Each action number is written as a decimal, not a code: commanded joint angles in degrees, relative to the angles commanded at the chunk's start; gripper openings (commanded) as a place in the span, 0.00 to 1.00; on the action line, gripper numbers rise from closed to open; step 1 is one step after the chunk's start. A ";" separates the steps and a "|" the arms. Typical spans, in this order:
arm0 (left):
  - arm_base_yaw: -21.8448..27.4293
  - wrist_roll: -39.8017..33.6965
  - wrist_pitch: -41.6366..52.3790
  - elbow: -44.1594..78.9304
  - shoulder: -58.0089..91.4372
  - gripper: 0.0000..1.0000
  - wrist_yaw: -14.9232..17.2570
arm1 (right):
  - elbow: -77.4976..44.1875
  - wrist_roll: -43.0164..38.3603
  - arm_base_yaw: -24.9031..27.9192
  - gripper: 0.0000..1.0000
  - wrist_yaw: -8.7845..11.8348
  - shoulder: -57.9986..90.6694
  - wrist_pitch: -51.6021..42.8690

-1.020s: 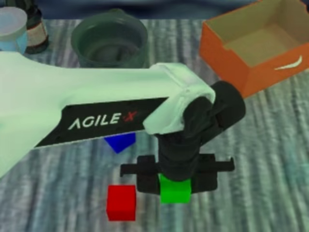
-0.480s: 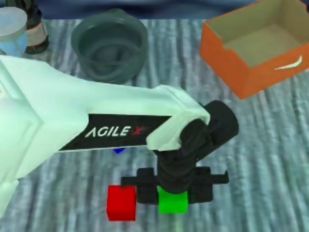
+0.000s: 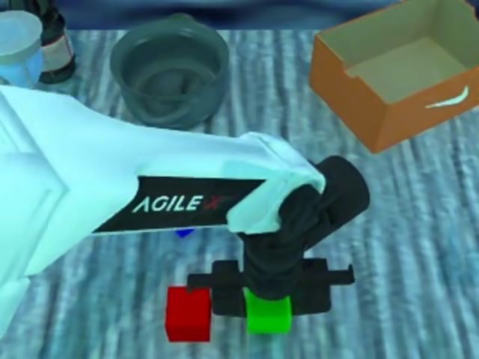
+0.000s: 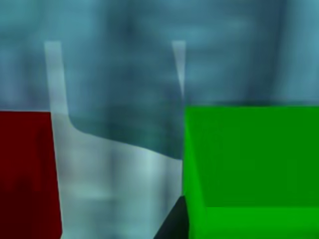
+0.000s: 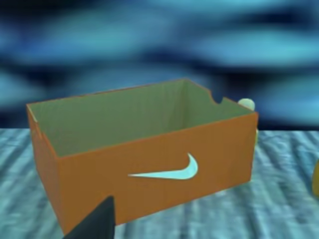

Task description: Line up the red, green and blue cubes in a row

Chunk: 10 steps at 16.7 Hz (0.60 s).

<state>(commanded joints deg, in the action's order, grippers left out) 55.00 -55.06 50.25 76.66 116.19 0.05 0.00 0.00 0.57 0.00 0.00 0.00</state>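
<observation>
The green cube [image 3: 268, 315] sits between the fingers of my left gripper [image 3: 268, 298], which is shut on it near the table's front edge. In the left wrist view one dark finger [image 4: 174, 224] touches the green cube [image 4: 249, 159]. The red cube [image 3: 188, 314] rests on the cloth just left of it, with a small gap between them; it also shows in the left wrist view as the red cube [image 4: 25, 174]. Only a sliver of the blue cube [image 3: 184, 232] shows under the left arm. My right gripper [image 5: 102, 221] is outside the top view, parked facing the orange box.
An open orange box [image 3: 389, 112] stands at the back right. A dark grey bowl [image 3: 170, 69] sits at the back, left of centre. A pale cup [image 3: 19, 45] and a dark bottle [image 3: 56, 48] stand in the back left corner.
My left arm carried the green cube toward the front edge and slightly left, nearer the red cube. The arm now covers nearly all of the blue cube. Little moved in the last half second.
</observation>
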 joint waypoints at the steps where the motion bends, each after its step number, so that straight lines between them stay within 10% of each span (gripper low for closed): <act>1: 0.00 0.00 0.00 0.00 0.00 0.75 0.00 | 0.00 0.00 0.00 1.00 0.00 0.00 0.00; 4: 0.00 0.00 0.00 0.00 0.00 0.98 0.00 | 0.00 0.00 0.00 1.00 0.00 0.00 0.00; 10: 0.00 0.00 0.00 0.00 0.00 1.00 0.00 | 0.00 0.00 0.00 1.00 0.00 0.00 0.00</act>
<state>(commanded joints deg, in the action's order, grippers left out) 55.00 -55.06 50.25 76.66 116.19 0.05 0.00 0.00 0.57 0.00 0.00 0.00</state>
